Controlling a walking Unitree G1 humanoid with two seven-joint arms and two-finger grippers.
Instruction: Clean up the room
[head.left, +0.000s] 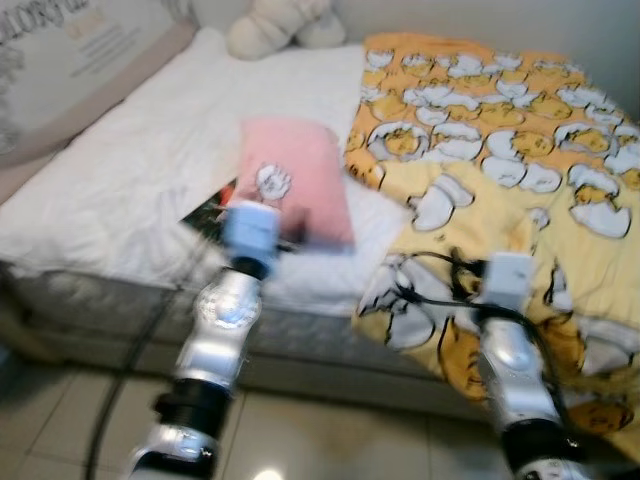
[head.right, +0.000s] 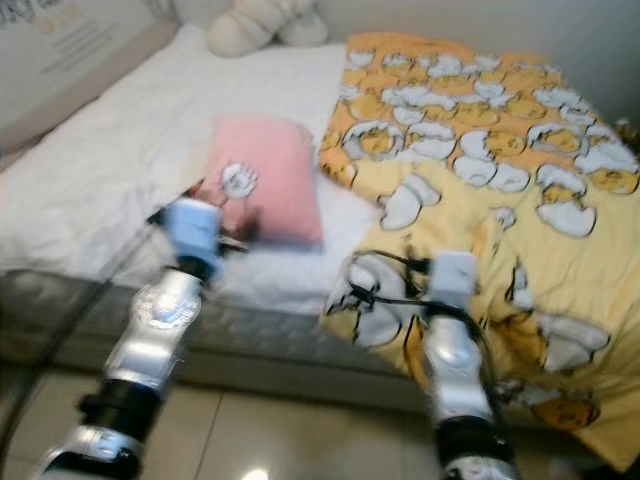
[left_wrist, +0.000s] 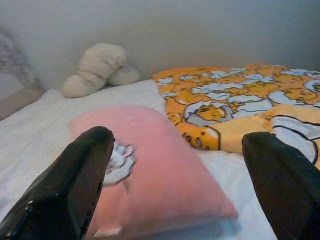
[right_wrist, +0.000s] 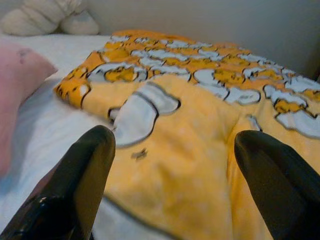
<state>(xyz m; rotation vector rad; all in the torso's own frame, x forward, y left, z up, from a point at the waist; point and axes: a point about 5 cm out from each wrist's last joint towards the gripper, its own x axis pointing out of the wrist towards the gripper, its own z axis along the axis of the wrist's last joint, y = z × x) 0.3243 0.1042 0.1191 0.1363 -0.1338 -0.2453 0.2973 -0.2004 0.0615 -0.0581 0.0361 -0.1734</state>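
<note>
A pink pillow (head.left: 296, 178) with a small white figure lies on the white bed sheet (head.left: 130, 180). My left gripper (left_wrist: 175, 190) is open, its black fingers (left_wrist: 70, 185) spread on either side of the pillow's near end. A yellow blanket (head.left: 500, 170) printed with egg cartoons covers the right half of the bed and hangs over its front edge. My right gripper (right_wrist: 172, 185) is open just in front of a folded part of that blanket (right_wrist: 175, 150), and holds nothing.
A cream plush toy (head.left: 280, 25) lies at the head of the bed by the wall. A large printed cushion (head.left: 70, 60) leans at the far left. Something dark and flat (head.left: 210, 210) pokes out under the pink pillow. Tiled floor (head.left: 330, 440) lies below the bed edge.
</note>
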